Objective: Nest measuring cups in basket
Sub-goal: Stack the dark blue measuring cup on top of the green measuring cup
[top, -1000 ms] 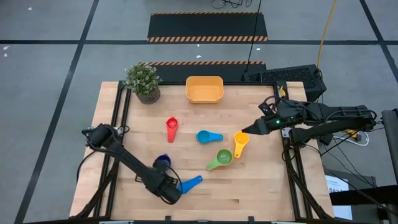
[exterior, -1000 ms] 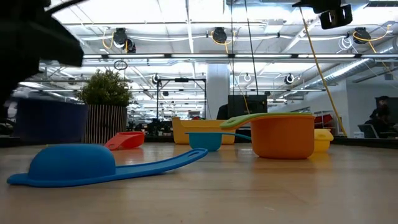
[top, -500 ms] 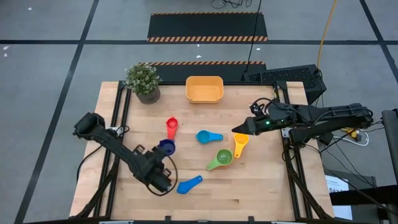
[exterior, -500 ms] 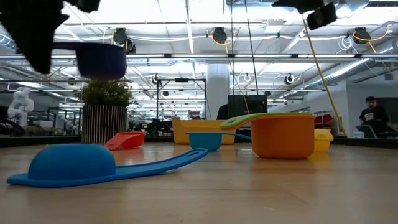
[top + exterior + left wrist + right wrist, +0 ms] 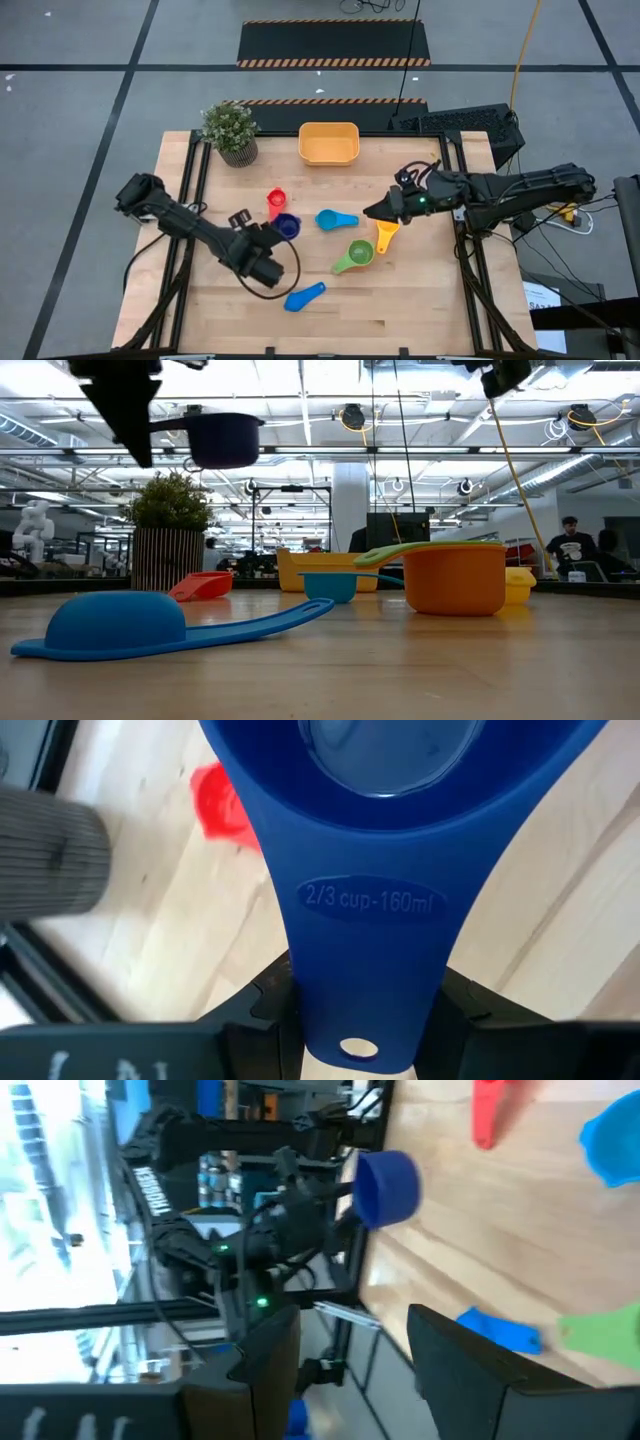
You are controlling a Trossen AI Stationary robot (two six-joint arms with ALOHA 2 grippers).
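Observation:
My left gripper [image 5: 270,238] is shut on the dark blue measuring cup [image 5: 287,226], which is in the air left of centre, high in the low view [image 5: 225,438]. My right gripper [image 5: 372,212] is open and hovers just left of the yellow cup [image 5: 386,236]. On the table lie the red cup [image 5: 276,205], a light blue cup [image 5: 335,219], the green cup [image 5: 355,257] and a second light blue cup [image 5: 305,296], bowl down. A bit of yellow [image 5: 520,585] shows behind the orange cup. The orange-yellow basket [image 5: 329,143] stands at the far edge. My left gripper pinches the dark blue cup's flat handle near its free end [image 5: 362,1020], by the hanging hole, between its two fingers [image 5: 262,1008], which lie across the handle. The cup is lifted clear of the table and sits about level, bowl opening upward.
A small potted plant [image 5: 230,130] stands at the far left corner, beside the basket. The cups are scattered around the table's middle. Bare wood lies along the near edge and the near right corner.
My left gripper has lifted the dark blue cup off the table from left of the table's middle and carried it up and toward the far right, close to the red cup. My right gripper has moved toward the table's left, past the yellow cup.

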